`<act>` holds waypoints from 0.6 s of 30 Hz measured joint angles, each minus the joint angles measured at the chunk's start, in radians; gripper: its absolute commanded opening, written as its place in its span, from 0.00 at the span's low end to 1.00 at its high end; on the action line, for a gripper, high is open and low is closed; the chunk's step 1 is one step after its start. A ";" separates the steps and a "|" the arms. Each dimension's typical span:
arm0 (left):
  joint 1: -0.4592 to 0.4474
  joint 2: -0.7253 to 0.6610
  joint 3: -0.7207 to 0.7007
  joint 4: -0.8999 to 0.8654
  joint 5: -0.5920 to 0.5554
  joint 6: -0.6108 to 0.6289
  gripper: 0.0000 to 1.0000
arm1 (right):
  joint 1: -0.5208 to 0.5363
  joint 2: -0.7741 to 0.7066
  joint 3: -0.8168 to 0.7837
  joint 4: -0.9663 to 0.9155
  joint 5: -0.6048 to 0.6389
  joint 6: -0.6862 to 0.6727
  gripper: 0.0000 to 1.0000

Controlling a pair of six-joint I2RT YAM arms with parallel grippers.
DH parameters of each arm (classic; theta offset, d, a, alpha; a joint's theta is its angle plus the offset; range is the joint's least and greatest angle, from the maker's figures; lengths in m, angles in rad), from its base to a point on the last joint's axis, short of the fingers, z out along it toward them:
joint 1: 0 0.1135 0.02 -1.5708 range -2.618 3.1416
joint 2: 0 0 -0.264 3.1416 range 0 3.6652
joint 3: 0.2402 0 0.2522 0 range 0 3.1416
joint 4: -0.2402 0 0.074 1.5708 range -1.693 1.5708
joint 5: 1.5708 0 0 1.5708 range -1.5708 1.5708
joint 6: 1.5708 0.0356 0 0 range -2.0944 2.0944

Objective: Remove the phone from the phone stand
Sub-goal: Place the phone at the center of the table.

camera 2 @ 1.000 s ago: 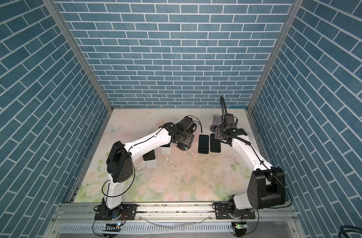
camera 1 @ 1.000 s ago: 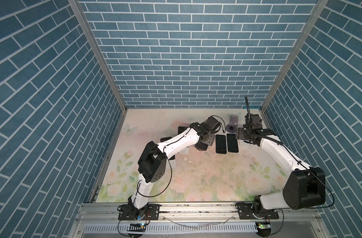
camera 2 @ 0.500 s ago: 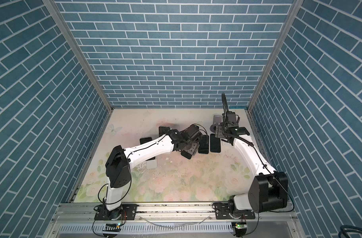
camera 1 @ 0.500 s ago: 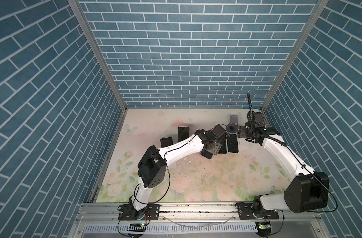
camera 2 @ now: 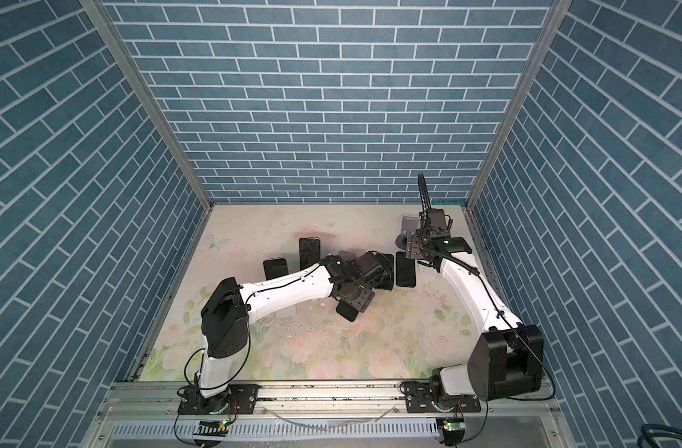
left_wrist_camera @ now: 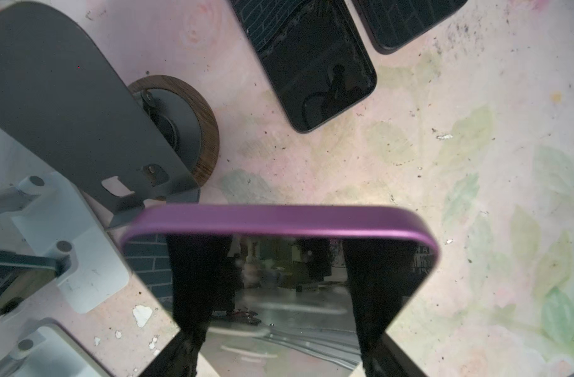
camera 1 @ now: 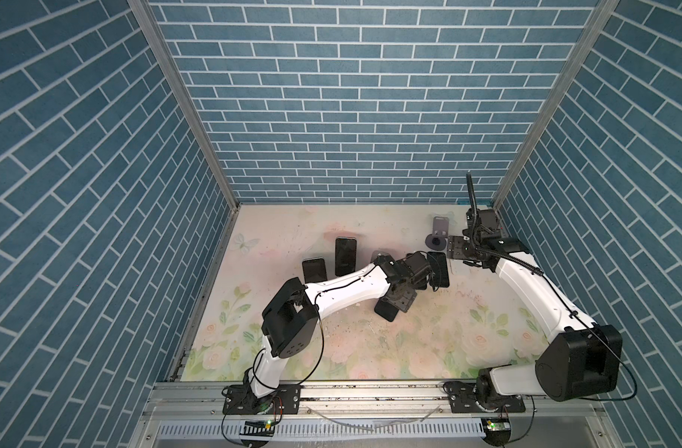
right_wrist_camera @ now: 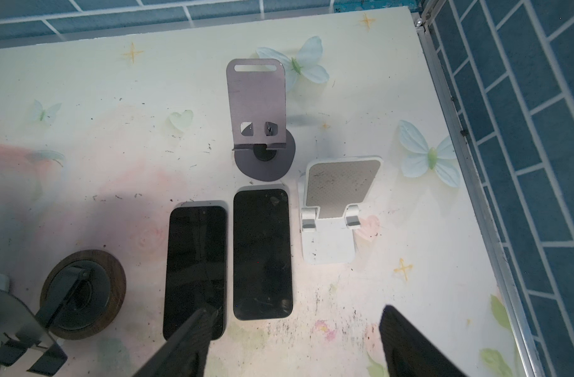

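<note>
My left gripper [left_wrist_camera: 279, 333] is shut on the phone [left_wrist_camera: 279, 218], a dark-screened handset with a purple rim, held tilted above the mat. In both top views it hangs from that gripper [camera 1: 399, 302] near the middle of the mat, as the dark slab of the phone [camera 2: 347, 310]. The phone stand [left_wrist_camera: 83, 107], a dark plate on a round wooden base [left_wrist_camera: 207, 137], stands bare beside it. It also shows in the right wrist view as the phone stand [right_wrist_camera: 80, 290]. My right gripper [right_wrist_camera: 295, 313] is open and holds nothing, hovering at the back right [camera 1: 454, 246].
Two dark phones [right_wrist_camera: 196, 267] [right_wrist_camera: 262, 254] lie flat side by side. A grey metal stand [right_wrist_camera: 256, 104] and a white stand [right_wrist_camera: 338, 196] stand behind them. Two more phones [camera 1: 345, 256] [camera 1: 314, 269] stand propped on white stands at the left. White stands [left_wrist_camera: 67, 228] crowd the wooden-based one.
My left arm has swung toward the front and right, carrying the phone away from the stand. The right arm has barely shifted toward the back wall, its jaws unchanged.
</note>
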 measured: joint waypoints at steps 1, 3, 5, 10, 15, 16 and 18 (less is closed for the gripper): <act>-0.002 0.000 -0.003 0.000 0.005 -0.003 0.52 | 0.000 0.000 0.000 -0.001 0.000 0.000 0.83; -0.004 0.000 -0.015 -0.001 0.022 -0.008 0.52 | 0.000 -0.002 0.000 -0.002 0.000 0.000 0.83; -0.005 0.000 -0.029 -0.006 0.039 -0.011 0.52 | 0.000 -0.005 0.000 -0.004 0.000 0.000 0.83; -0.005 0.000 -0.035 -0.031 0.070 -0.019 0.52 | 0.000 -0.018 0.000 -0.005 0.000 0.000 0.83; -0.005 0.008 -0.033 -0.052 0.092 -0.033 0.52 | 0.000 -0.024 0.000 -0.005 0.000 0.000 0.83; -0.005 0.014 -0.030 -0.056 0.095 -0.034 0.52 | 0.000 -0.025 0.000 -0.005 0.000 0.000 0.83; -0.005 0.034 -0.021 -0.063 0.103 -0.037 0.52 | 0.000 -0.025 0.000 -0.005 0.000 0.000 0.83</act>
